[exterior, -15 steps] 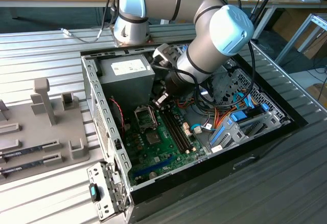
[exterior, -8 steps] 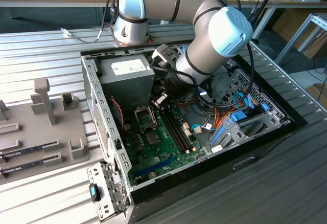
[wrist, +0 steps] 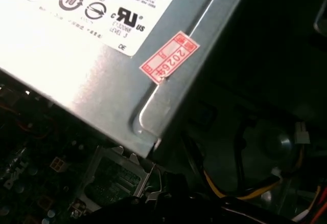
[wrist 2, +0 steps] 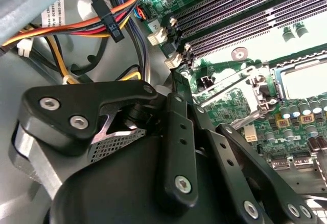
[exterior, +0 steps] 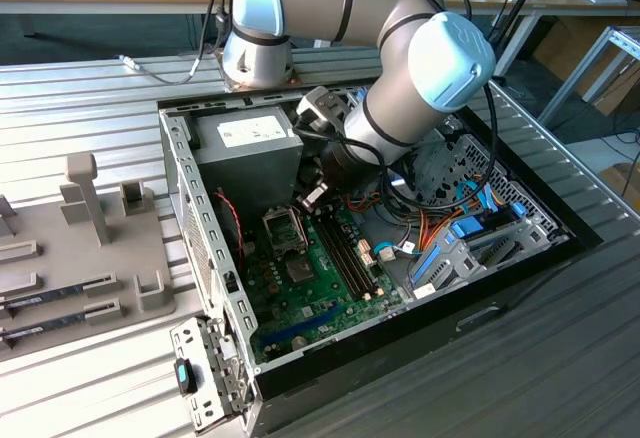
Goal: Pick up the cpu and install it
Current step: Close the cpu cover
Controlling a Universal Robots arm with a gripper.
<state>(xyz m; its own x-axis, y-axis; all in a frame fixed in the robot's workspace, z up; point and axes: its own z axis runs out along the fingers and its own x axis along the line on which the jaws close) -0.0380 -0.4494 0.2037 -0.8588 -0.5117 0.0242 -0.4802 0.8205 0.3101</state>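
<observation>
My gripper (exterior: 318, 195) hangs inside the open computer case (exterior: 190, 208), just beside the power-supply box (exterior: 247, 148) and a little above the motherboard (exterior: 320, 278). Its black linkage (wrist 2: 179, 132) shows large in the second wrist view. The processor socket (exterior: 283, 229) lies close below the gripper, its hinged metal frame (wrist 2: 240, 88) raised. In the second wrist view the socket's inside (wrist 2: 302, 80) looks pale, and I cannot tell whether a chip lies in it. The cpu is hidden from me; whether the gripper holds it cannot be told.
Memory slots (exterior: 345, 253) run beside the socket. Coloured cables (wrist 2: 102, 24) hang near the power supply (wrist: 102, 55), and a drive cage (exterior: 470, 248) fills the case's far end. On the exterior view's left, a grey fixture (exterior: 95, 258) holds memory sticks (exterior: 45, 301).
</observation>
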